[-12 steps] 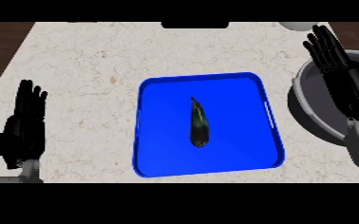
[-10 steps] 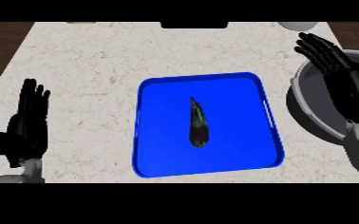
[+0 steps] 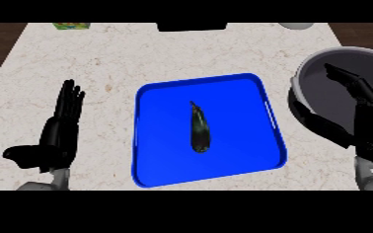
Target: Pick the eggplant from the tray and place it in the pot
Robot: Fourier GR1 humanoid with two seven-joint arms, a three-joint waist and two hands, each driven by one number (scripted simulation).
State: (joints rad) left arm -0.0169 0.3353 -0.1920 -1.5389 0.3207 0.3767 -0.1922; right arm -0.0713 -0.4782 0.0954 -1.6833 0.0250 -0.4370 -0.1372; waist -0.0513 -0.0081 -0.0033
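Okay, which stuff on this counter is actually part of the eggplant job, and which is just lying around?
Part of the job:
eggplant, lying on the tray
blue tray
pot, right of the tray
right hand, over the pot
left hand, open

Just lying around:
green item, far left edge
white object, far right edge

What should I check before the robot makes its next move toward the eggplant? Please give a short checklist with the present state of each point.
1. Eggplant lies in the blue tray, nothing on top of it: ok.
2. Tray sits flat on the counter, whole rim in view: ok.
3. Pot is at the right of the tray, open on top, no lid seen: ok. Its right part is cut off by the view's edge, so the whole inside: cannot tell.
4. Right hand holds nothing, fingers straight, showing over the pot: ok.
5. Left hand is open at the tray's left, apart from it: ok.
6. Eggplant grasped: not ok, neither hand touches it.
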